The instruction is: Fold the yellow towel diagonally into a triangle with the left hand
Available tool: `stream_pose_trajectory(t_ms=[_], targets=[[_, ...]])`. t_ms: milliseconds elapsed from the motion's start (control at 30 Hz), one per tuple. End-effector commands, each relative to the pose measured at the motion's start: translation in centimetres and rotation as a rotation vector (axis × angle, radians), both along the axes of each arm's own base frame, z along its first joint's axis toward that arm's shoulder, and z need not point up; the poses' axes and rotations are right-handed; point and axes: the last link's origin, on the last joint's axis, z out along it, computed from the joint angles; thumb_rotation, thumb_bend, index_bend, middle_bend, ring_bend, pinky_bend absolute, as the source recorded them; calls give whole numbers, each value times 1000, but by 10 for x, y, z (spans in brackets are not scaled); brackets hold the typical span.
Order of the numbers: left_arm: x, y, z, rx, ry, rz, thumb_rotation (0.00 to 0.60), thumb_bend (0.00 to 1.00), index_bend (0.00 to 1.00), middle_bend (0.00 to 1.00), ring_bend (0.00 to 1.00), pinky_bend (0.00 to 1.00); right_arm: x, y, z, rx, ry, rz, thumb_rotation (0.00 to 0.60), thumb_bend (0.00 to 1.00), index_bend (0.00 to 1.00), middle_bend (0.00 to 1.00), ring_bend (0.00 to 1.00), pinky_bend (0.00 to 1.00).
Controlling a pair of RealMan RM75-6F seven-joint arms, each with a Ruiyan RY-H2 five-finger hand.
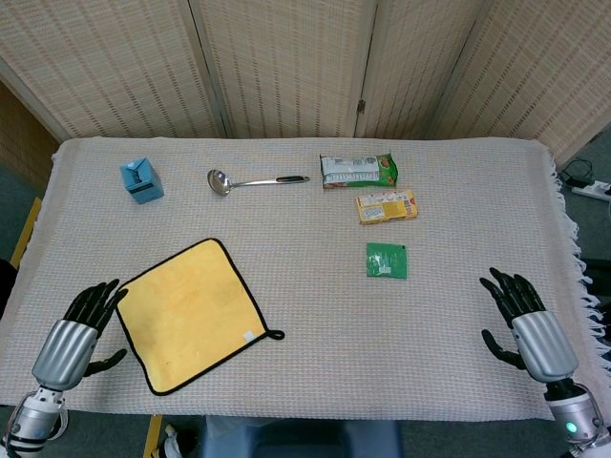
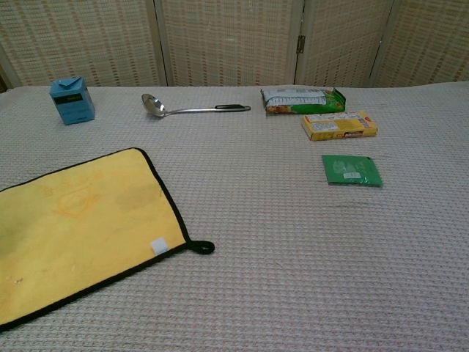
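The yellow towel (image 1: 191, 315) with a black border lies flat and unfolded at the front left of the table; its hanging loop points right. It fills the lower left of the chest view as the same yellow towel (image 2: 77, 224). My left hand (image 1: 78, 334) hovers just left of the towel's left corner, fingers spread, holding nothing. My right hand (image 1: 527, 324) hovers open near the table's right front edge, far from the towel. Neither hand shows in the chest view.
At the back stand a blue carton (image 1: 141, 180), a metal ladle (image 1: 253, 180), a green snack packet (image 1: 358, 171) and a yellow box (image 1: 387, 206). A small green sachet (image 1: 387, 260) lies mid-right. The woven table cover (image 1: 305, 363) ends close to both hands.
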Motion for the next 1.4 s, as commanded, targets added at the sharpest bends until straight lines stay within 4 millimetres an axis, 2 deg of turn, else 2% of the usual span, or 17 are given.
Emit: stream_pose_trajectory(t_ms=[33, 67, 100, 167, 300, 367, 467, 667, 767, 1200, 1400], targets=[[15, 15, 2, 3, -8, -68, 600, 209, 147, 781, 883, 951, 0, -3, 0, -1, -2, 1, 600, 452, 0, 0, 0, 0], [19, 19, 0, -20, -12, -67, 600, 208, 175, 879, 955, 996, 1, -3, -1, -1, -5, 1, 600, 452, 0, 0, 0, 0], [26, 25, -1, -41, -14, -79, 600, 208, 204, 945, 989, 1000, 2, -3, -1, -2, -9, 4, 600, 452, 0, 0, 0, 0], [34, 34, -3, -63, -5, -90, 600, 209, 265, 998, 1000, 1000, 4, -3, -2, 0, -12, 12, 600, 453, 0, 0, 0, 0], [53, 58, -6, -74, -16, -115, 600, 227, 333, 1000, 1000, 1000, 5, 0, -2, 14, -17, 11, 600, 452, 0, 0, 0, 0], [61, 74, -10, -101, -56, -99, 600, 306, 345, 1000, 1000, 1000, 5, 2, -1, 13, -16, 14, 600, 453, 0, 0, 0, 0], [68, 99, -18, -120, -28, -75, 600, 433, 354, 1000, 1000, 1000, 9, 5, 2, 4, -12, 35, 600, 453, 0, 0, 0, 0], [73, 140, -42, -160, -11, 13, 600, 444, 399, 1000, 1000, 1000, 22, 15, 3, 5, -31, 100, 600, 453, 0, 0, 0, 0], [75, 151, -54, -191, -45, 32, 600, 447, 416, 1000, 1000, 1000, 20, 15, 3, 10, -34, 89, 600, 453, 0, 0, 0, 0], [70, 195, -94, -251, -51, 111, 600, 447, 350, 1000, 1000, 1000, 3, 8, 6, 5, -37, 9, 600, 452, 0, 0, 0, 0], [69, 202, -105, -243, -70, 89, 600, 446, 330, 1000, 1000, 1000, -1, 10, 8, -6, -21, 2, 600, 452, 0, 0, 0, 0]])
